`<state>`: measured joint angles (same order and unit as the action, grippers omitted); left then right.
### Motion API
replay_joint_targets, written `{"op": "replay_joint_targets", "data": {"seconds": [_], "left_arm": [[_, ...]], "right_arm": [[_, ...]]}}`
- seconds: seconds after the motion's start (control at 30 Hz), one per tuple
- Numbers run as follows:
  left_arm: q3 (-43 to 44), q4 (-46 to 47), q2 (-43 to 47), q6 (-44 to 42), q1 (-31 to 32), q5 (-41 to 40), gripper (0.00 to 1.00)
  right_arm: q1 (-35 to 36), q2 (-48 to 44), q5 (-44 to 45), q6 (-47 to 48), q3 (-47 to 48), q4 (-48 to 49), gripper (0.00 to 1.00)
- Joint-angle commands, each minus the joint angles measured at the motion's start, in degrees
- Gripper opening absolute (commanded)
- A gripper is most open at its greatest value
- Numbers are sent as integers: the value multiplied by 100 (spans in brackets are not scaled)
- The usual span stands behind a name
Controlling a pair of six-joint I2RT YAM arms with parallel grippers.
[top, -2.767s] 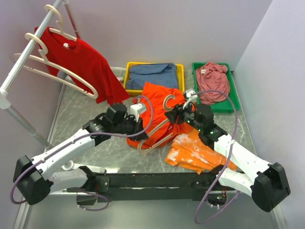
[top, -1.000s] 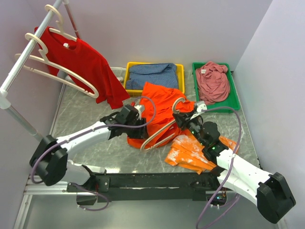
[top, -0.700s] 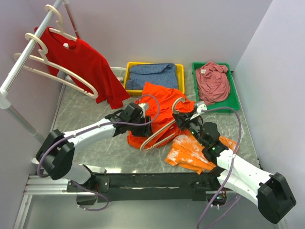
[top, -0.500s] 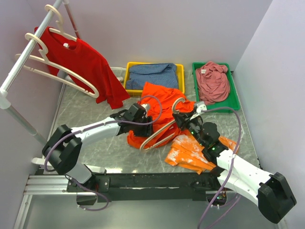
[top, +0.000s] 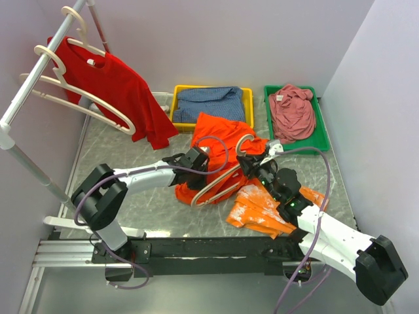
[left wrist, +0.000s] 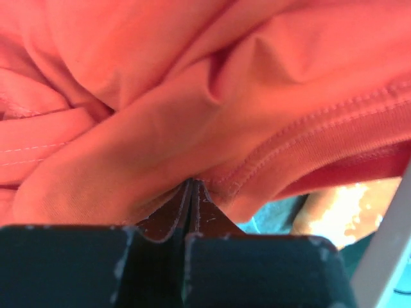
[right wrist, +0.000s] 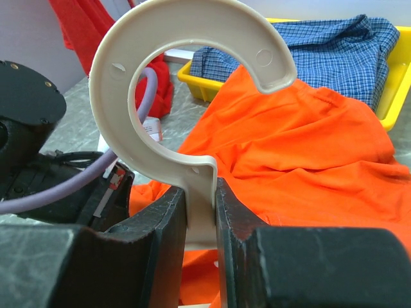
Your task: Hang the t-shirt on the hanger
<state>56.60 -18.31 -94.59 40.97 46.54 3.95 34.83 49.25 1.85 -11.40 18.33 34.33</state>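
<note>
The bright orange-red t-shirt lies crumpled mid-table, in front of the yellow tray. The cream hanger lies slanted across it, hook raised at the right. My right gripper is shut on the hanger's neck just below the hook; the right wrist view shows the gripper, hook and t-shirt behind. My left gripper is at the t-shirt's left side. In the left wrist view the gripper is shut on a fold of the t-shirt near a stitched hem.
A rack at the far left holds a darker red t-shirt and spare hangers. A yellow tray holds blue checked cloth; a green tray holds pink cloth. A lighter-orange smudged cloth lies under the right arm.
My left arm has moved down and slightly to the right, its gripper shutting on a fold of the t-shirt. The right gripper, after shifting right with the hanger, has stayed still for the last second.
</note>
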Motion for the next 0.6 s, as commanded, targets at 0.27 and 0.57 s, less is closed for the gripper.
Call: {"op": "replay_joint_targets", "data": {"seconds": [0.27,0.57], "left_arm": [[-61,-472,924,218,21,-219,51],[-158,-147,565,711,205,-350,58]], "right_arm": [[121,-179,281,191,224,206,0],[164,-206,290,199,233,206,0]]}}
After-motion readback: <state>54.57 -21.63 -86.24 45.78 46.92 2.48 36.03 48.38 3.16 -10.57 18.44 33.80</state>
